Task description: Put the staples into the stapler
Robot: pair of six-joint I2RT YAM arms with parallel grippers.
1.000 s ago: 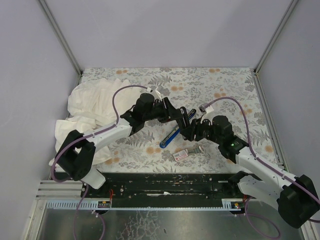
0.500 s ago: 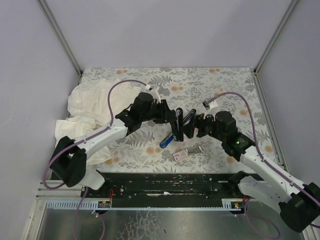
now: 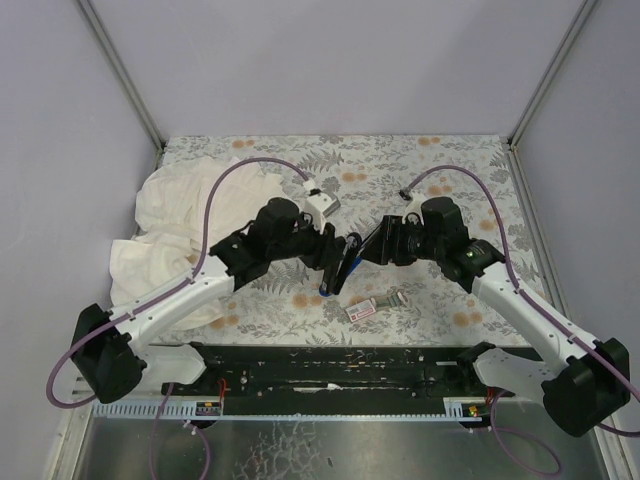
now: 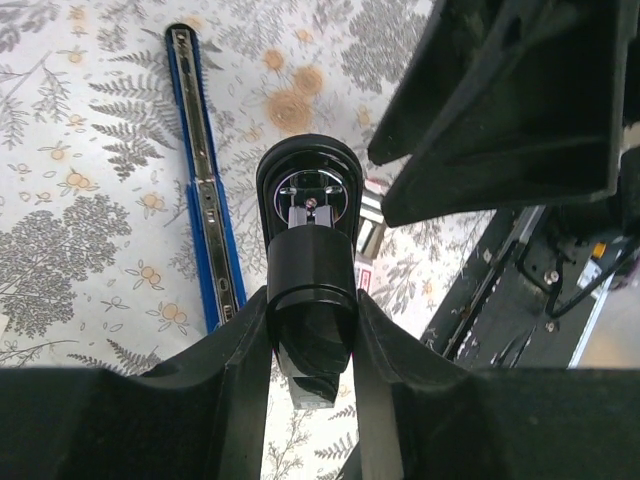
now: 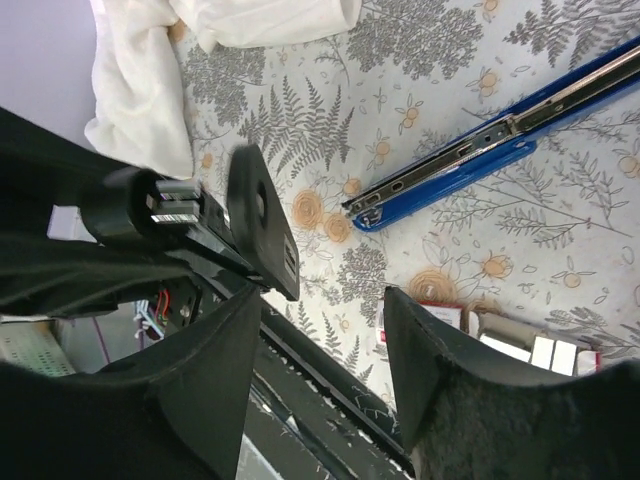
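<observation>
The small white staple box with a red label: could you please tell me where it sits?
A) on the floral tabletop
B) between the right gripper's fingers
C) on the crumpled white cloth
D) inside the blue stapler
A: the small white staple box lies on the floral tabletop, near its front edge.

The stapler (image 4: 205,200) beside the left claw (image 4: 312,305) is blue and black. The claw is black. The white table (image 3: 430,160) under it has grey ferns and orange flowers.
</observation>
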